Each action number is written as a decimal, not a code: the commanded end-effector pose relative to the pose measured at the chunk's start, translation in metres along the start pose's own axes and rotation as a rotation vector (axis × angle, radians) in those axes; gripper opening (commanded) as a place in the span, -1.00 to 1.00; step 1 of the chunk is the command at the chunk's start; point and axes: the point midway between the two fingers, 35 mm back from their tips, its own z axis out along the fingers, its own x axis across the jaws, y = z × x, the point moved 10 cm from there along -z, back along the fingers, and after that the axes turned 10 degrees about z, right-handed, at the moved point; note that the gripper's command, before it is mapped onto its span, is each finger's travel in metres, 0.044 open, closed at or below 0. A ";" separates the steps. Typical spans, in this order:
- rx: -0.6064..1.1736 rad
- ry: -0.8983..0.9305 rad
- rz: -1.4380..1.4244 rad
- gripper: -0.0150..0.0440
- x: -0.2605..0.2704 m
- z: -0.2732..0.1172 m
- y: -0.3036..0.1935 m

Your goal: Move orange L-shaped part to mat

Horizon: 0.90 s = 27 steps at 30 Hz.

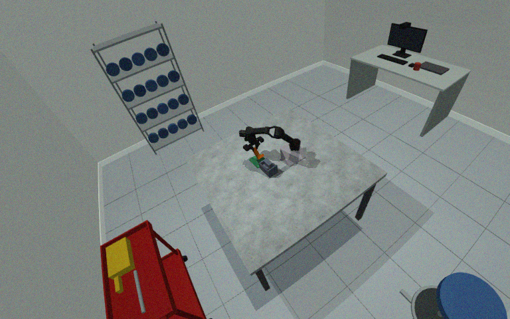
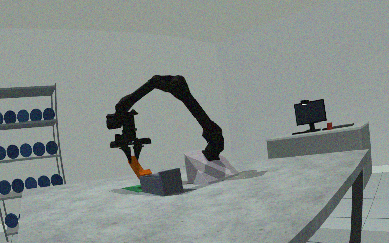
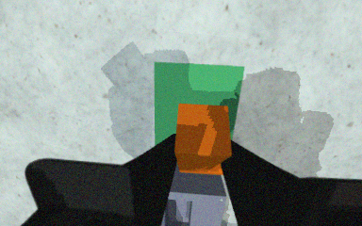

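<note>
In the exterior view, the tool [image 1: 255, 147] [image 2: 132, 159] [image 3: 198, 140] grips the orange part [image 1: 257, 153] [image 2: 137, 167] [image 3: 203, 137] by its upper end — tilted, L-end low — near the grey tray [image 1: 271, 172] [image 2: 153, 185] [image 3: 200, 185].

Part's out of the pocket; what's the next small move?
Probably ease the gripper further out over the green mat before lowering: the tilted orange part's lower end hangs close by the grey tray's edge.

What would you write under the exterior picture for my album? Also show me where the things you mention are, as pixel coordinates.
Black gripper [image 2: 133, 160] pinches the tilted orange part [image 2: 135, 166] above the green mat [image 2: 132, 188].
</note>
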 end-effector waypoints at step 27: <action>0.008 -0.003 0.008 -0.49 -0.001 0.041 -0.001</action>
